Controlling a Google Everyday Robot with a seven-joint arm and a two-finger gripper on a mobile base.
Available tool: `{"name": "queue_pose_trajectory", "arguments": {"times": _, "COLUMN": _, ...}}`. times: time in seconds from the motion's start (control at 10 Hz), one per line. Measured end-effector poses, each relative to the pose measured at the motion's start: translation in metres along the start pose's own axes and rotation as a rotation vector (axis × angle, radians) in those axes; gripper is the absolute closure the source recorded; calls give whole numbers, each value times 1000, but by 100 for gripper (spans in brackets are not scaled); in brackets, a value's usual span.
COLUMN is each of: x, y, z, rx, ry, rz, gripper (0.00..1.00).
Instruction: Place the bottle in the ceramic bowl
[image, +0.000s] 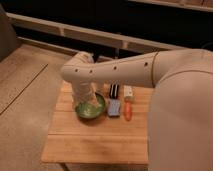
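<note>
Gripper (86, 103) hanging above the ceramic bowl (93, 116)
The arm (117, 72) is hiding the contents; clamped or spread, I cannot tell.

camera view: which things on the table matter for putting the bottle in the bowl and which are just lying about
For the job:
- ceramic bowl
- tool, up above the bowl
- bottle: not in sight, maybe hidden under the arm

Lying about:
- blue pad
- orange carrot-like piece
- dark striped item
- pale cup
</note>
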Motion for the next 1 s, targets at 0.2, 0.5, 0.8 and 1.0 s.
{"name": "queue_pose_trajectory", "arguments": {"times": 0.2, "x": -54, "y": -22, "z": -36, "rx": -81, "ry": -228, "rz": -57, "gripper": 35}}
{"name": "queue_pose_trajectory", "arguments": {"times": 0.5, "x": -83, "y": -49, "z": -70, "rx": -119, "ry": -384, "rz": -73, "gripper": 35}}
{"name": "queue_pose_trajectory", "arguments": {"times": 0.8, "x": -85, "y": -47, "z": -72, "rx": -123, "ry": -395, "rz": -82, "gripper": 35}}
{"name": "queue_pose_trajectory", "arguments": {"times": 1.0, "x": -85, "y": -68, "z": -63, "rx": -90, "ry": -379, "rz": -59, "gripper": 35}}
